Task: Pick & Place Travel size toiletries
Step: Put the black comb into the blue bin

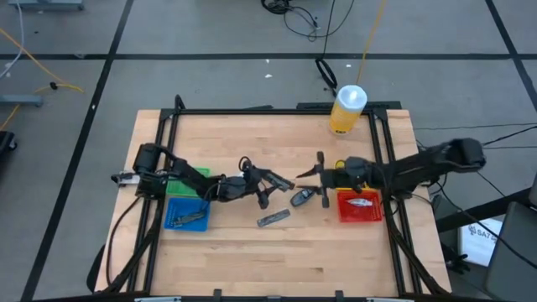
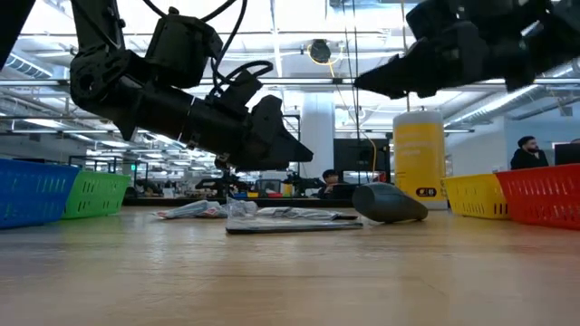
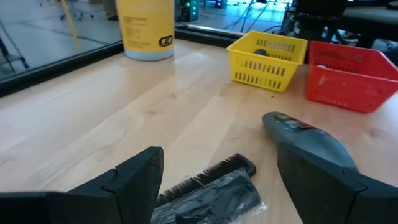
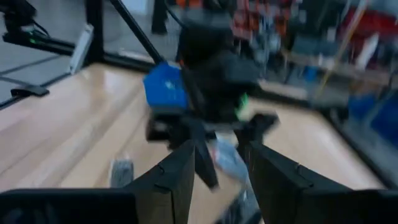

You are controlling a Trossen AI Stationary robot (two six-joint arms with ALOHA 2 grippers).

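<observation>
- My left gripper (image 1: 273, 186) hangs over the middle of the high view, fingers spread wide and holding nothing; I judge it is lined up to come down on the pieces below.
- In my left wrist view a black comb in a clear wrapper (image 3: 211, 190) lies between my two fingers (image 3: 134, 180), and a dark grey tube (image 3: 308, 140) rests just beside the far finger.
- My right gripper (image 1: 309, 172) sits centre-right in the high view, above the table, fingers parted and empty, pointing toward my left arm; it is on the move.
- Toiletries lie loose at centre table: a grey tube (image 1: 300, 198) and a flat grey stick (image 1: 273, 218) a little below it in the high view. In the low view, wrapped packets (image 2: 195, 210) lie left of them.
- Bins: a blue bin (image 1: 185, 213) and a green bin (image 1: 186, 182) at left, the blue holding an item; a red bin (image 1: 360, 205) at right with one item inside; a yellow bin (image 3: 267, 59) beside the red, likely sorted by kind.
- A big yellow bottle (image 1: 347, 110) stands at the table's upper right edge, clear of the work.
- Surface: pale wood table (image 1: 235, 252), black frame rails. Room: grey floor, cables, a person seated far right in the low view.
</observation>
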